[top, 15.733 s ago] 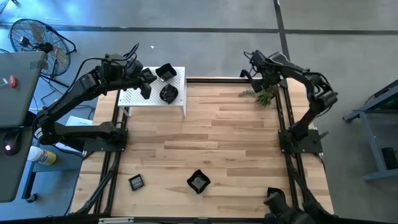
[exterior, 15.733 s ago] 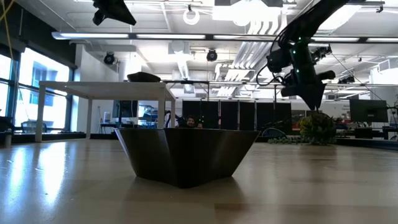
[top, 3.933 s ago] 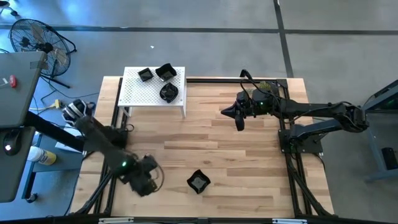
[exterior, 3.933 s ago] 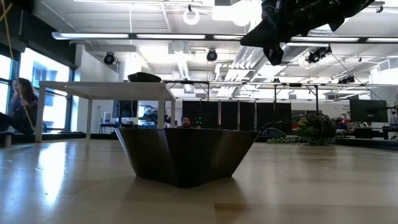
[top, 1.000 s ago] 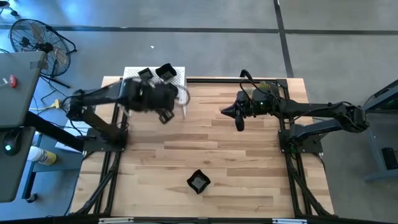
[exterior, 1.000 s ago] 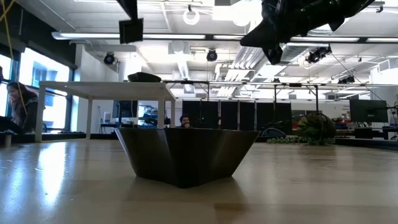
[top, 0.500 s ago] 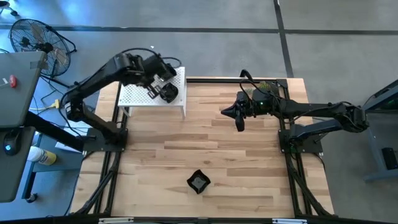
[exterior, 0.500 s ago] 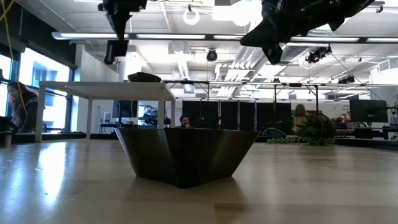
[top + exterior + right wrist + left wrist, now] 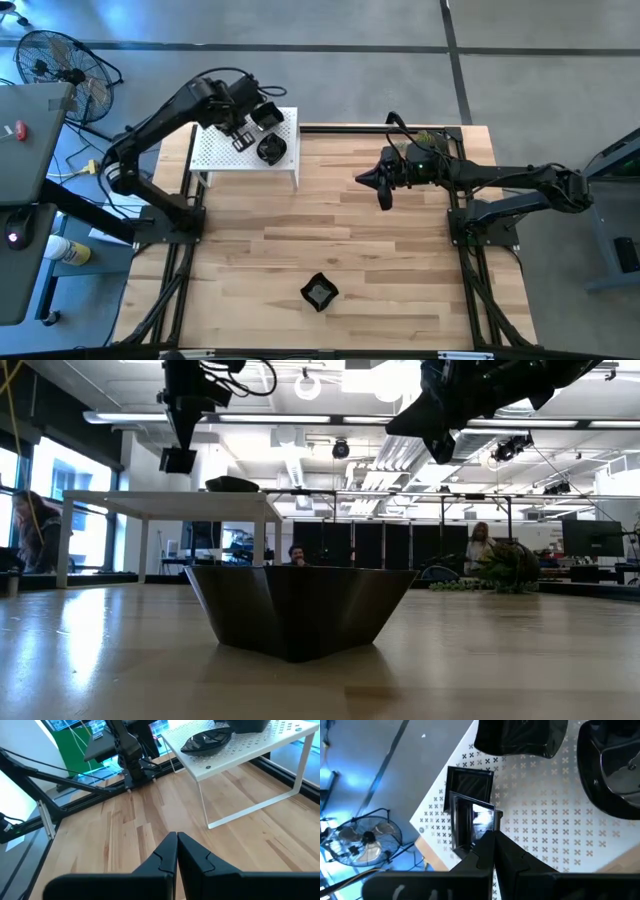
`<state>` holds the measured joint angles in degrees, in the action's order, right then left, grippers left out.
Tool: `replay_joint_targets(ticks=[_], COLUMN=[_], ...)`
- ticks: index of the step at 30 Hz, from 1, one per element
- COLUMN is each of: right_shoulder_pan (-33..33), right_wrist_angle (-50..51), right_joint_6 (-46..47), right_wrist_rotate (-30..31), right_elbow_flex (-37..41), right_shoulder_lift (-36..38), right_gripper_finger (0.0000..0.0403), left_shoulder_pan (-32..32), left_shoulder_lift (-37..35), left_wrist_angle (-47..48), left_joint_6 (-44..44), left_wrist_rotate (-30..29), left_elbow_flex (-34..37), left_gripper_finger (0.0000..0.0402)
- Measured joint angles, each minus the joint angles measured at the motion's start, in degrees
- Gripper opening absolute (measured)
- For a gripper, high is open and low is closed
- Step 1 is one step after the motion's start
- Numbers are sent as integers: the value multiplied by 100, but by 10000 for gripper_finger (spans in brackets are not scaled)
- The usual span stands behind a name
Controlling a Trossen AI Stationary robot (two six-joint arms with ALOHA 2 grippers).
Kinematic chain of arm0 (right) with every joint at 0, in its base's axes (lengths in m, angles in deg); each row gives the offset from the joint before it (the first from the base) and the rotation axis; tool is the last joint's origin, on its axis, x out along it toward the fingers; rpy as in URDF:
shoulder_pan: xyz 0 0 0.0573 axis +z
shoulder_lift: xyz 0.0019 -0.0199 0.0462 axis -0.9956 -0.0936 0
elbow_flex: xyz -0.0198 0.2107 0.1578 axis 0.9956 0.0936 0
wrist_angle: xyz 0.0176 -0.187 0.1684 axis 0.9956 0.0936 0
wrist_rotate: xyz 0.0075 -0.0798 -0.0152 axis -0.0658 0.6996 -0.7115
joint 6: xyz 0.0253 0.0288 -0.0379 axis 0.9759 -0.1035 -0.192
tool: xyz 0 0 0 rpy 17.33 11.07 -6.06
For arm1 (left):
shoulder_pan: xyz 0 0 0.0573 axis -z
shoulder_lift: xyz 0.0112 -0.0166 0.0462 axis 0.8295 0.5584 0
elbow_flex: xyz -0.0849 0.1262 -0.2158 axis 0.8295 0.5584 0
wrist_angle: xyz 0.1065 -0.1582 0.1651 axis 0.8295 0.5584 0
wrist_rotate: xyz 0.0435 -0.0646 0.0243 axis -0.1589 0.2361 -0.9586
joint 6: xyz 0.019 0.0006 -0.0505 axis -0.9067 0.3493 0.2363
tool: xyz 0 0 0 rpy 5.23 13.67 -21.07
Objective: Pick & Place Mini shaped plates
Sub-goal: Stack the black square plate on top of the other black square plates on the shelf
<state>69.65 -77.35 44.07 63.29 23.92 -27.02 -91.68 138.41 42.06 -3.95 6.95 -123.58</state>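
- Left gripper (image 9: 492, 836) over the white perforated stand (image 9: 215, 152), at about eleven o'clock on the wooden table (image 9: 380, 260) in the high view — fingers clamped on a small square plate (image 9: 472, 822), carried on edge by one wall; likely gripped that way because the thin rim is the only part narrow enough to pinch.
- Directly beneath it on the stand, another square plate (image 9: 469, 782); probably lining up to set the carried one beside or onto it, cannot tell which.
- Also on the stand: an angular plate (image 9: 266, 115) at the far edge, a round plate (image 9: 272, 151) nearer the table side — plates gathered here, so the stand reads as the drop-off place.
- One faceted plate (image 9: 319, 292) left down on the table at about six o'clock, well apart from the stand; looms large in the low view.
- Right gripper (image 9: 384, 193) parked above the table at about two o'clock — fingers pressed together, nothing in them; seems to be waiting.
- Surface: pale wood planks inside a black frame.
- Room: grey floor, a floor fan (image 9: 55, 62) at ten o'clock; bright open hall with ceiling lights and people far behind.
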Motion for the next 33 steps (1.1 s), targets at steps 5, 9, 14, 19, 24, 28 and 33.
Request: replay_joint_targets(ticks=[5, 9, 14, 19, 24, 28, 33], right_shoulder_pan=[0, 0, 0, 0, 2, 2, 2], right_wrist_angle=[0, 0, 0, 0, 0, 0, 0], right_joint_6=[3, -6, -32, -34, -6, 7, 7], right_wrist_rotate=[30, 52, 107, 133, 133, 133, 133], right_elbow_flex=[0, 0, 0, 0, 0, 0, 0], right_shoulder_lift=[0, 0, 0, 0, 0, 0, 0], right_gripper_finger=[7, 7, 7, 7, 7, 7, 7], left_shoulder_pan=[-215, -432, -719, -826, -825, -825, -825], left_shoulder_lift=[2, 4, 49, 192, 380, 520, 592], left_wrist_angle=[-145, -213, -659, -1069, -1080, -1124, -1155], left_joint_6=[-273, -471, -918, -1477, -1679, -1777, -1867], left_wrist_rotate=[99, 129, 258, 192, -4, -188, -408], left_elbow_flex=[14, 14, 14, 12, 12, 12, 12], left_gripper_finger=[0, 0, 0, 0, 0, 0, 0])
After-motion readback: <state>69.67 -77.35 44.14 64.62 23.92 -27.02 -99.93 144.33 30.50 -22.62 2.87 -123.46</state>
